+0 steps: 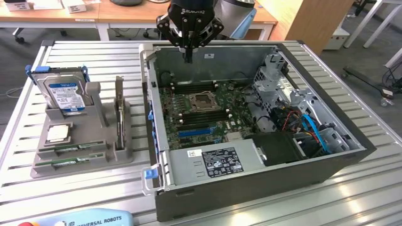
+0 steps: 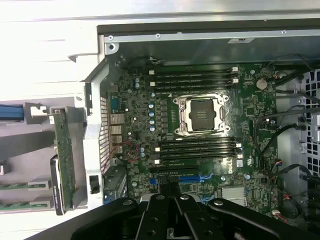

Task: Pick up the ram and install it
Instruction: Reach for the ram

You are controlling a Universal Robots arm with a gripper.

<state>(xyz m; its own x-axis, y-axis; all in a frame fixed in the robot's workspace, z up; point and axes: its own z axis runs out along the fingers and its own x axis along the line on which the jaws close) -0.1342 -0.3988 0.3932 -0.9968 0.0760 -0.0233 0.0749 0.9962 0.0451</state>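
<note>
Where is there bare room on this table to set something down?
Bare slatted table lies between the grey holder and the near edge, and again at the exterior view's right, in front of the computer case. The holder and the case's inside are crowded; the end effector hangs over the motherboard.

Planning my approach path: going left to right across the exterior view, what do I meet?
Ram sticks → upright expansion card → CPU socket → blue cables.

Wooden desks (image 1: 119,17) behind a slatted metal table (image 1: 377,188), grey floor (image 1: 370,56)
</note>
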